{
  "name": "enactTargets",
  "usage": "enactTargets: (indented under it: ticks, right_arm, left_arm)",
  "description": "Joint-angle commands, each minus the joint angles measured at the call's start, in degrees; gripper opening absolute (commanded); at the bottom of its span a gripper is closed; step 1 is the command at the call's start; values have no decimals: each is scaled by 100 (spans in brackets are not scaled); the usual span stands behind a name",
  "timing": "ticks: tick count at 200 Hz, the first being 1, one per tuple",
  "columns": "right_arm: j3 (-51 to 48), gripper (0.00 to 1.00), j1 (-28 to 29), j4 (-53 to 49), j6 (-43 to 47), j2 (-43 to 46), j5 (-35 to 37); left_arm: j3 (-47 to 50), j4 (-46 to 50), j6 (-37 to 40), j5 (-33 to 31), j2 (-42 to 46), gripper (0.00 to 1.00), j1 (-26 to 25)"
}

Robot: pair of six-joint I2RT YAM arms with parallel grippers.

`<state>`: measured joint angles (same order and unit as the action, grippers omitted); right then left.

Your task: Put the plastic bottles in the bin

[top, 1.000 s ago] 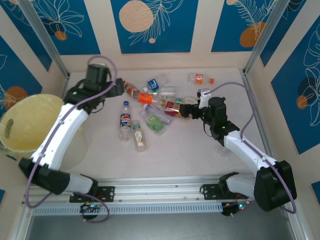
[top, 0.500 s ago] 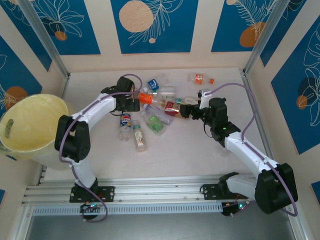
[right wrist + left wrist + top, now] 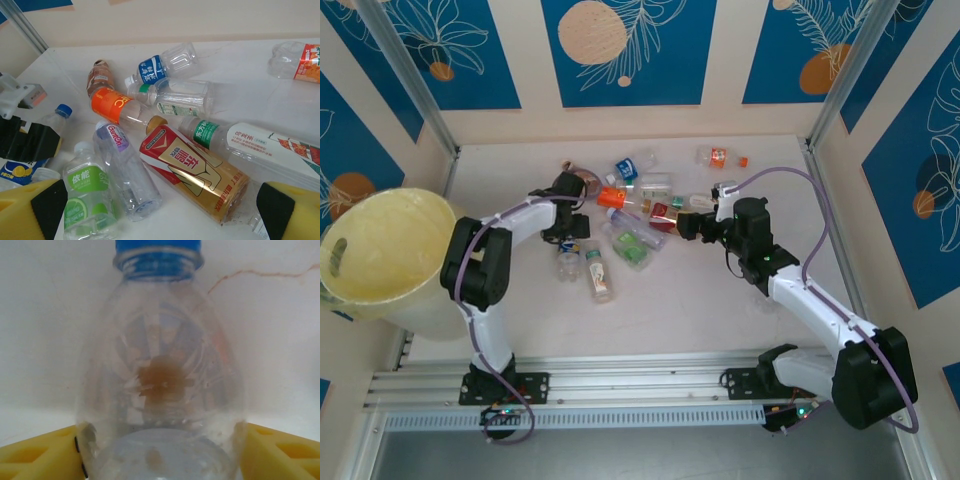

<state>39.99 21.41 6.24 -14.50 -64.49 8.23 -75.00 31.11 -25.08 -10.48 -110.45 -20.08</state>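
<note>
The left arm (image 3: 510,218) folds sharply at the elbow and reaches forward, wrist bent down toward the table. The left pincer (image 3: 569,236) has its fingers apart; any grip is unclear. The right arm (image 3: 820,305) stretches forward-left, with the right pincer (image 3: 686,226) spread wide.

A blue-capped bottle (image 3: 160,390) is filling the whole gap between my left fingers (image 3: 30,455), which are still closing. Under my right claw (image 3: 686,226) the bottles (image 3: 165,150) are lying packed, touching and overlapping, leaving its wide-spread fingers no clean slot. The table (image 3: 670,310) is lying strewn with bottles between my arms. The bin (image 3: 380,250) is walling off the left edge.
</note>
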Motion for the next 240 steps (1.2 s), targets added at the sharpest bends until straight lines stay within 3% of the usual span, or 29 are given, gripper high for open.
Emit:
enactTargets:
  ticks: [1,23,48,69,126,167,180,240]
  right_arm:
    - [-5,99,55,-57,89,130,150]
    - [13,99,96,-85,112,137,194]
    - [10,99,135,-105,132,164,236]
    - [49,99,153,-118,98,190,232]
    - [258,99,323,-122,227,314,78]
    - [241,99,329,43,246,257,86]
    - [240,99,329,79,242,214,82]
    - [422,99,350,139,204,-140,-22]
  left_arm:
    - [59,-188,25,101,-159,75,51]
    - [45,-244,47,140,-246,70,55]
    - [44,-233,154,174,-57,55,52]
    - [58,-157,223,28,287,49,54]
    - [468,-433,385,-224,1927,32,56]
    - [159,-89,533,-120,3041,14,57]
    - [109,-87,634,-123,3417,0,56]
    - [-434,-113,1235,130,4721,0,56]
